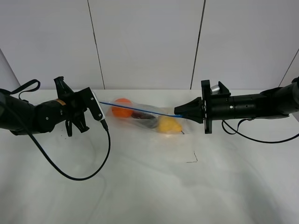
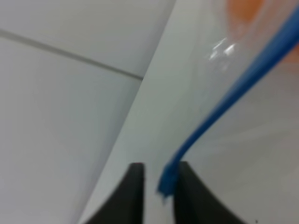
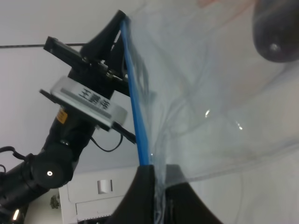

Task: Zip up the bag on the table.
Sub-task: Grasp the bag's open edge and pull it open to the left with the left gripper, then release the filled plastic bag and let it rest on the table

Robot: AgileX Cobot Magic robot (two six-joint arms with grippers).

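Table (image 1: 149,186): white; the bag's fruit-laden body seems to rest mid-table.
Bag (image 1: 183,120): between both arms, blue seal strip (image 1: 140,108) stretched taut.
Right gripper (image 3: 156,168): clamped on one strip end.
Left gripper (image 2: 160,164): fingers slightly parted, other strip end between them, unpinched.
Handling: probably thin, slippery film weighted by fruit; pinch the strip.

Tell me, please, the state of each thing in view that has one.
Bag: holds fruit, seal edge pulled taut.
Blue seal strip: straight; zipped or not, cannot tell.
Left end effector: slightly open around the strip's end.
Right end effector: shut on the bag's other end.
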